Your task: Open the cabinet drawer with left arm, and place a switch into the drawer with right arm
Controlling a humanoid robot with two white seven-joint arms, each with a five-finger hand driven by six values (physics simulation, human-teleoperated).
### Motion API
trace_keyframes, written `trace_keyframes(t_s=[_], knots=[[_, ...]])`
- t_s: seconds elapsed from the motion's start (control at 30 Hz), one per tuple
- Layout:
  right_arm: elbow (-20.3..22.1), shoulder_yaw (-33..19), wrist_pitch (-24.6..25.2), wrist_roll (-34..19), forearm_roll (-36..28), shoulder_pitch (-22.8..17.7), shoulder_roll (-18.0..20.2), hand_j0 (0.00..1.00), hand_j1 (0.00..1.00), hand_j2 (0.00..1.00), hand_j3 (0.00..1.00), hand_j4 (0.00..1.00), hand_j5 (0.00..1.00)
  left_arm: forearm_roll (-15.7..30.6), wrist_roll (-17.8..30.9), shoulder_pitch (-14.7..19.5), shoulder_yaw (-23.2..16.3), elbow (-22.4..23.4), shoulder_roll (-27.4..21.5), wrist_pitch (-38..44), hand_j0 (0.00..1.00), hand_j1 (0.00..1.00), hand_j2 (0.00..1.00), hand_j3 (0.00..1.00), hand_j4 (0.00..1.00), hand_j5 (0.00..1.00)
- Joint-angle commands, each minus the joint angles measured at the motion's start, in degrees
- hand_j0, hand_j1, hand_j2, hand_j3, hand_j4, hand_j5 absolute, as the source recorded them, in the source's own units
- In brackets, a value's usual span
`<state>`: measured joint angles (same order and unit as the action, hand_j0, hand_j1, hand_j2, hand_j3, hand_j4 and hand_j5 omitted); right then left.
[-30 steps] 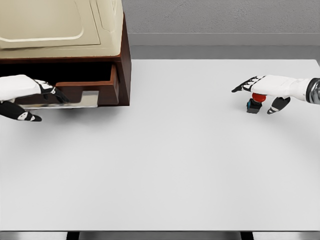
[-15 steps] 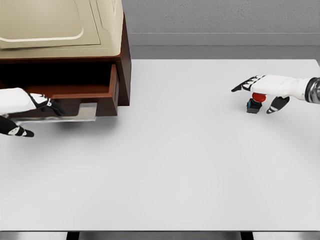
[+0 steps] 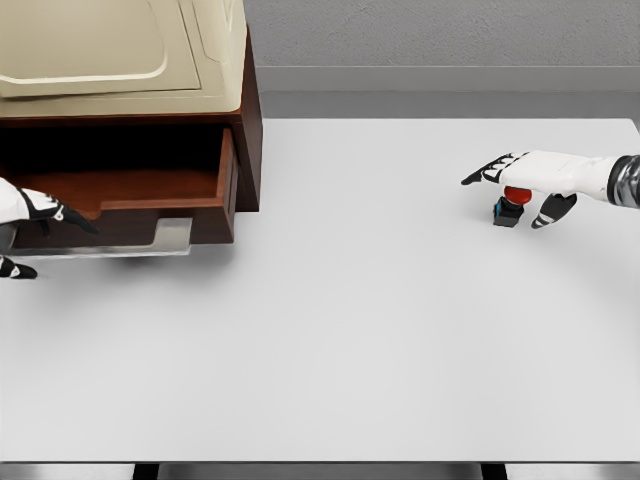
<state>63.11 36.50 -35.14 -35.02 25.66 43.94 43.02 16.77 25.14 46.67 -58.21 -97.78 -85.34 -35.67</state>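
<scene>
The switch [image 3: 508,206] is a small thing: a red round button on top of a dark block with a hint of blue at its lower edge; it stands upright on the white table [image 3: 380,330] near the far right, well apart from the cabinet. The right hand [image 3: 530,180] lies directly over it, palm down, with the fingers stretched leftward and the thumb dropped beside the block; the red cap shows just beneath the palm, but whether the hand presses on it or merely covers it cannot be told — nothing is clasped.

The cabinet [image 3: 130,70] sits at the far left corner, dark reddish-brown wood with a cream top; its drawer [image 3: 150,195] stands pulled out toward the viewer, its brown floor bare and visible, a pale metallic handle [image 3: 165,240] along the front edge. The left hand [image 3: 25,225] shows only at the picture's left edge (mostly cut off), against the drawer's front left; its dark fingertips are by the front panel, though the grip itself cannot be told.

Between switch and drawer lies a broad stretch of plain tabletop; beyond the table, a grey wall [image 3: 440,35].
</scene>
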Motion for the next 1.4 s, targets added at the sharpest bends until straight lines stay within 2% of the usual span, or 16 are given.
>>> trace_keyframes(t_s=[0.0,0.2,0.23,0.3,0.37,0.53,0.6,0.67,0.77,0.8,0.83,0.93,1.17,1.37], knots=[[0.0,-0.1,0.1,0.0,-0.4,0.0,0.1,1.0,1.0,1.0,1.0,1.0,1.0,3.3,0.4,0.0,0.6,0.1,-1.8,0.7,0.82,0.82,0.82,0.82,0.82,0.82],[0.0,0.0,0.1,0.0,-0.4,0.0,0.1,1.0,1.0,1.0,1.0,1.0,1.0,8.5,0.4,0.1,0.6,0.1,-4.7,0.7,0.82,0.82,0.82,0.82,0.82,0.82],[0.0,0.0,0.1,0.0,-0.4,0.0,0.1,0.98,0.98,0.98,0.98,0.98,0.98,8.9,0.4,0.1,0.6,0.0,-4.6,0.7,0.82,0.82,0.82,0.82,0.82,0.82],[0.0,-0.1,0.1,0.0,-0.5,0.0,0.1,0.88,0.88,0.88,0.88,0.88,0.88,8.9,0.4,0.2,0.8,-2.6,-4.6,0.7,0.83,0.83,0.83,0.83,0.83,0.83],[0.0,0.0,0.1,0.0,-0.5,0.0,0.1,0.87,0.87,0.87,0.87,0.87,0.87,9.1,0.3,0.3,1.1,-3.2,-4.5,0.7,0.83,0.83,0.83,0.83,0.83,0.83],[0.1,0.0,0.1,0.0,-0.8,0.0,0.1,0.76,0.76,0.76,0.76,0.76,0.76,9.2,0.3,1.1,1.7,-3.2,-2.8,0.7,0.87,0.87,0.87,0.87,0.87,0.87],[0.1,0.0,0.1,0.0,-0.8,0.0,0.1,0.76,0.76,0.76,0.76,0.76,0.76,8.9,0.4,1.6,1.7,-3.2,-2.0,0.7,0.87,0.87,0.87,0.87,0.87,0.87],[0.1,0.3,0.1,0.0,-0.9,0.0,0.1,0.71,0.71,0.71,0.71,0.71,0.71,8.7,0.7,1.9,1.7,-3.2,-0.8,0.7,0.87,0.87,0.87,0.87,0.87,0.87],[0.0,0.4,0.1,0.0,-0.9,0.0,0.1,0.72,0.72,0.72,0.72,0.72,0.72,8.4,0.8,2.4,1.7,-3.2,-0.1,0.7,0.87,0.87,0.87,0.87,0.87,0.87],[0.0,0.4,0.1,0.0,-0.9,0.0,0.1,0.94,0.94,0.94,0.94,0.94,0.94,8.3,0.8,2.5,1.7,-3.2,-0.1,0.7,0.87,0.87,0.87,0.87,0.87,0.87],[0.0,0.4,0.1,0.0,-0.7,0.0,0.0,1.0,1.0,1.0,1.0,1.0,1.0,8.3,0.8,2.7,1.7,-3.2,-0.1,0.7,0.87,0.87,0.87,0.87,0.87,0.87],[-0.1,0.4,0.1,0.0,-0.6,0.0,0.0,1.0,1.0,1.0,1.0,1.0,1.0,8.4,0.7,2.8,1.8,-3.2,0.0,0.7,0.87,0.87,0.87,0.87,0.87,0.87],[-3.3,1.2,0.1,0.0,-0.3,0.1,-1.0,1.0,1.0,1.0,1.0,1.0,1.0,8.4,0.5,3.1,2.0,-3.2,0.1,0.7,0.88,0.88,0.88,0.88,0.88,0.88],[-3.4,1.3,0.1,0.0,-0.3,0.7,-1.0,0.98,0.98,0.98,0.98,0.98,0.98,8.4,0.5,3.1,2.0,-3.2,0.4,0.7,0.88,0.88,0.88,0.88,0.88,0.88]])
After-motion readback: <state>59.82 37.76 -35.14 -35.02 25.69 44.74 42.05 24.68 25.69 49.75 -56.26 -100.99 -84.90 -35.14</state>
